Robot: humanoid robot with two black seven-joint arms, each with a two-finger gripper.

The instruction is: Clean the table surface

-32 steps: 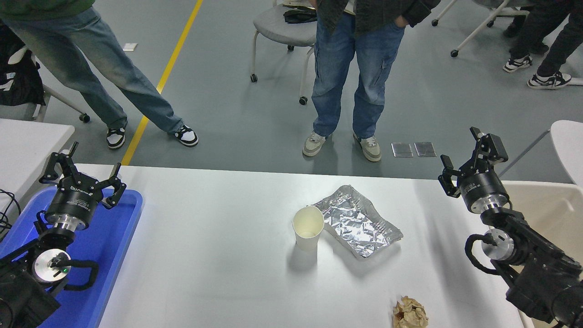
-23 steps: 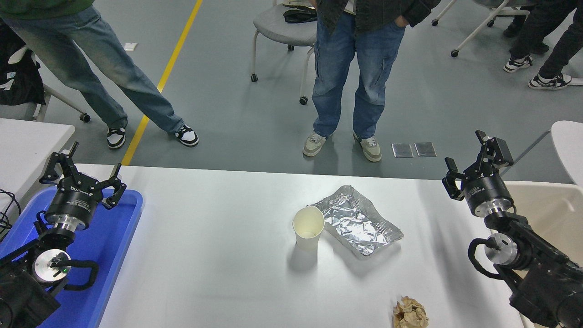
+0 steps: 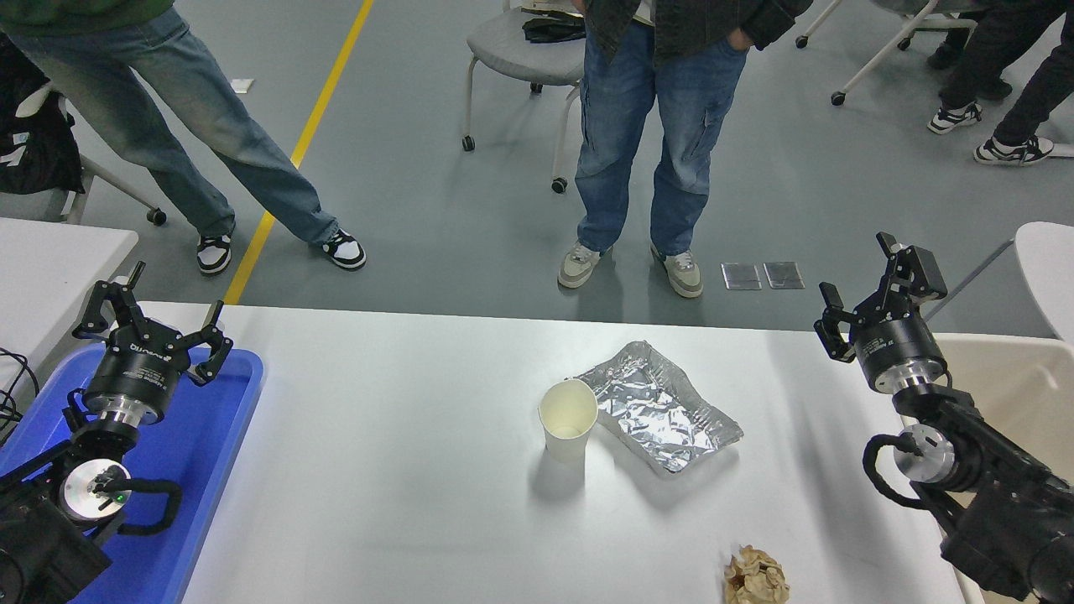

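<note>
The left claw hangs over a blue tray at the left end of the table surface. Its fingers are spread wide and hold nothing. The big white table surface starts just right of this claw and runs all the way across to the other one. A paper cup stands upright near the middle, well to the right of the left claw. A crinkly foil wrapper lies touching the cup on its right side. A crumpled brown paper ball sits near the front edge. The right claw hangs over the table's far right corner, fingers spread apart, empty. A beige bin is just to its right.
</note>
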